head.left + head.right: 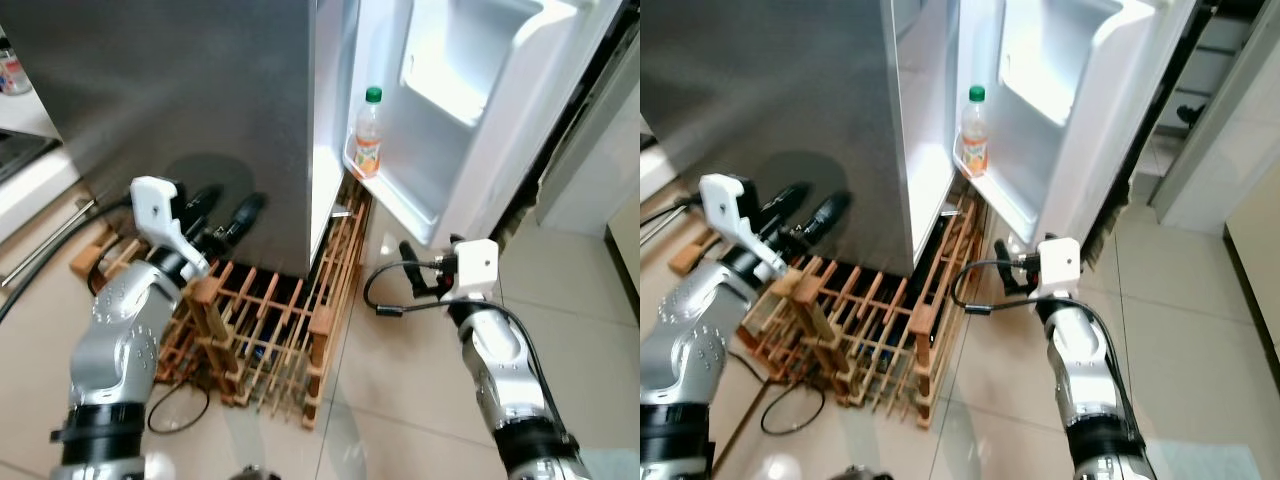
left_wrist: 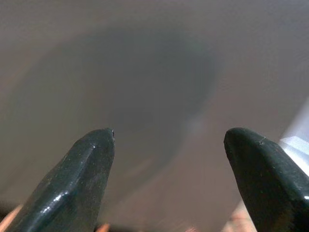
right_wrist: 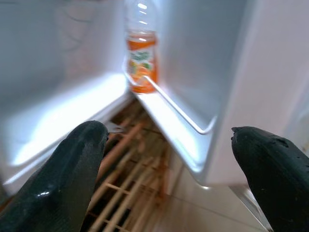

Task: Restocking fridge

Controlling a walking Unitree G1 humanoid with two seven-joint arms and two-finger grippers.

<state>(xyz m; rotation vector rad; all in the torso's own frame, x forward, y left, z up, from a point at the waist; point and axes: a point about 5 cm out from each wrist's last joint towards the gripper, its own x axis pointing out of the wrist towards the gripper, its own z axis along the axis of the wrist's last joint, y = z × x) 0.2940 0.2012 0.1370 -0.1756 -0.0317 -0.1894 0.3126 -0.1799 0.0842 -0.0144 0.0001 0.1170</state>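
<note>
The fridge (image 1: 200, 100) has a grey steel side facing me and its white door (image 1: 470, 110) stands wide open. A clear bottle (image 1: 368, 133) with a green cap and orange label stands upright in the door's lowest shelf (image 3: 169, 113), also seen as the bottle (image 3: 141, 50) from the right wrist. My right gripper (image 1: 412, 272) is open and empty, well above the floor in front of the open door, pointing at that shelf. My left gripper (image 1: 222, 214) is open and empty, held close to the fridge's steel side (image 2: 145, 72).
A wooden slatted rack (image 1: 270, 330) lies on the tiled floor under and in front of the fridge. A black cable loop (image 1: 178, 408) lies on the floor by the rack. A counter edge (image 1: 30, 150) sits at the far left. Bare tiles (image 1: 590, 330) stretch right.
</note>
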